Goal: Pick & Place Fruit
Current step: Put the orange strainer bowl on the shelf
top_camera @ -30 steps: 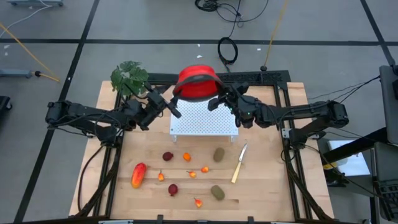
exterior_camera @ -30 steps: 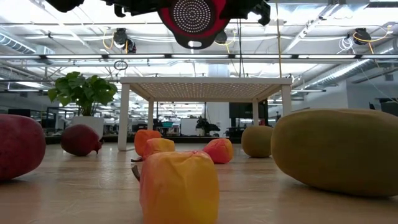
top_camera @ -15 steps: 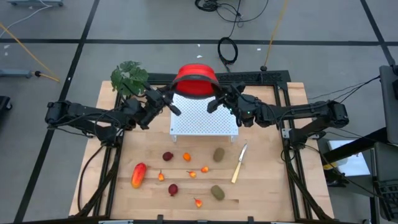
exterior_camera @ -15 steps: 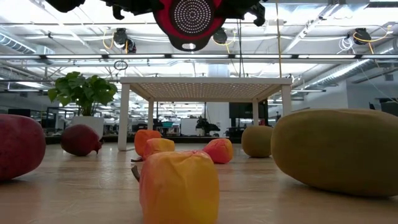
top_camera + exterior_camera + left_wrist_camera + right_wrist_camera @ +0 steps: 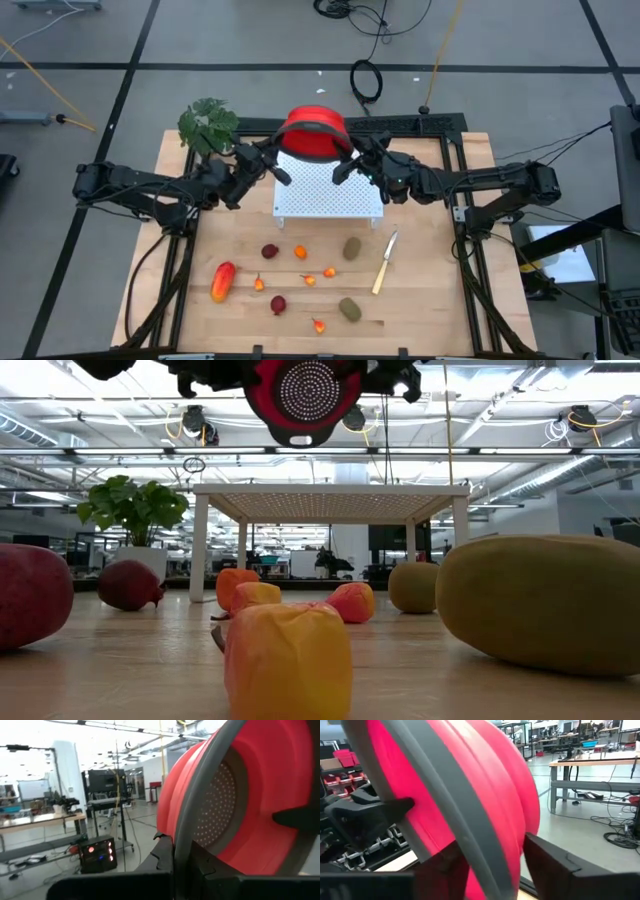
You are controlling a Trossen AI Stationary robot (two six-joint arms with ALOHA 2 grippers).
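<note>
While both arms are busy up at the far end, the fruit just sits on the wooden table (image 5: pixel 430 300), spread over its near half. Nearest the front edge there's a tiny orange piece (image 5: pixel 318 325) and an olive-brown oval (image 5: pixel 349 309), with a dark red round one (image 5: pixel 278 304) just left of them. Over on the left lies the long red-orange-yellow fruit (image 5: pixel 222 281), easily the biggest. A bit farther in come more little orange bits (image 5: pixel 308 280), then a second dark red round fruit (image 5: pixel 269 251) and the other olive-brown oval (image 5: pixel 352 248). A slim pale-handled knife (image 5: pixel 384 263) lies at an angle to the right of that bunch.

Past the fruit stands a white perforated stand (image 5: pixel 330 190), and above its far edge hangs the red bowl (image 5: pixel 314 134), tipped up on its side, well clear of the table. The left gripper (image 5: pixel 272 166) is clamped tight on the bowl's grey rim from the left. The right gripper (image 5: pixel 347 162) sits at the bowl's right side with its fingers spread wide either side of the rim, so not squeezing it. A leafy green plant (image 5: pixel 207 125) stands at the far left corner.
</note>
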